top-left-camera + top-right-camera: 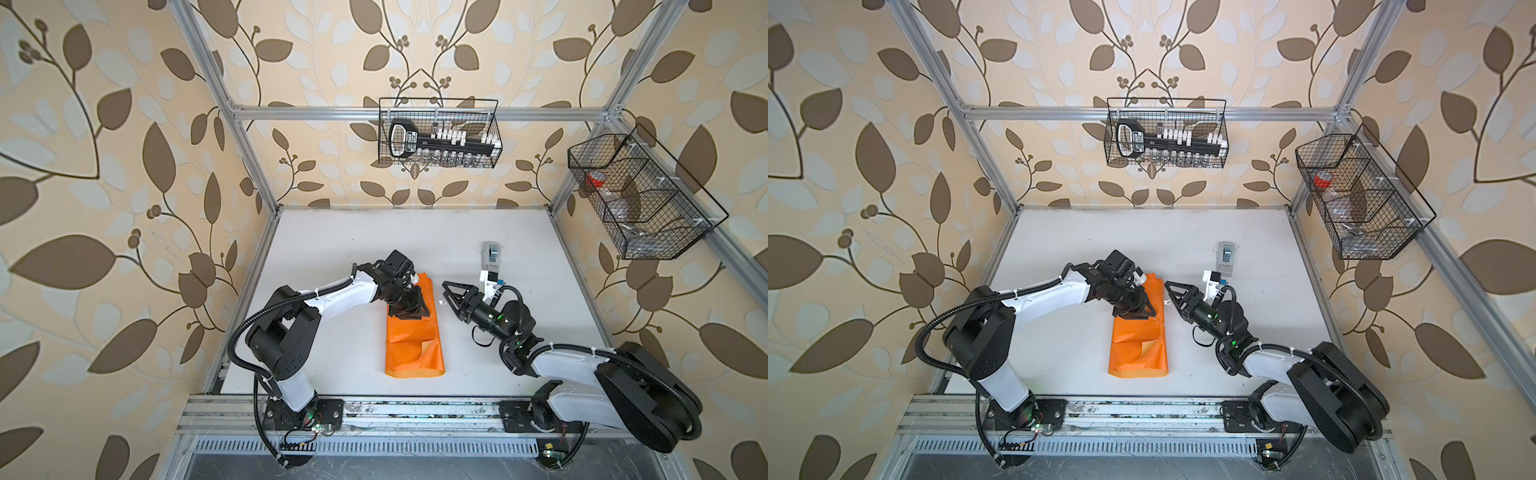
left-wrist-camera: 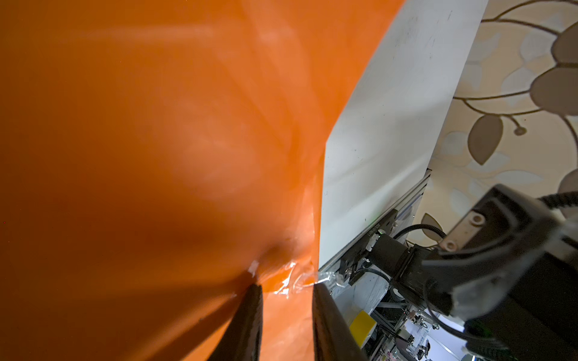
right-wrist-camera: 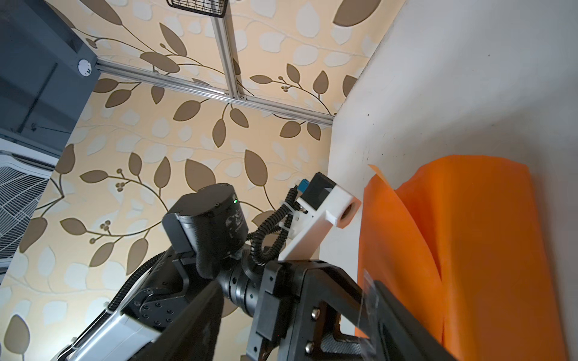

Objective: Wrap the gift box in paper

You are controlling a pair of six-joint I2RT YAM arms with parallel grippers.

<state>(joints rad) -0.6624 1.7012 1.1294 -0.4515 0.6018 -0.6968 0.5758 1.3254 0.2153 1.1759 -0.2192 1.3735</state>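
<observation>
Robot lab test cell: boxed in by aluminium frame [image 1: 415, 113], leaf-print backdrop walls [image 1: 104, 166], white tabletop [image 1: 374, 241]; two robot arms [image 1: 332, 297] bolted to near rail [image 1: 395, 409]; wire baskets [image 1: 440, 133] hung far and right.

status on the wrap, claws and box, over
Left claw slightly open, tips down on the paper. Right claw open, clear beside it. Gift box not in sight. Nothing in the way.

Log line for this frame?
paper: folded tube | left gripper: pressing paper top | right gripper: open, beside paper, not touching
</observation>
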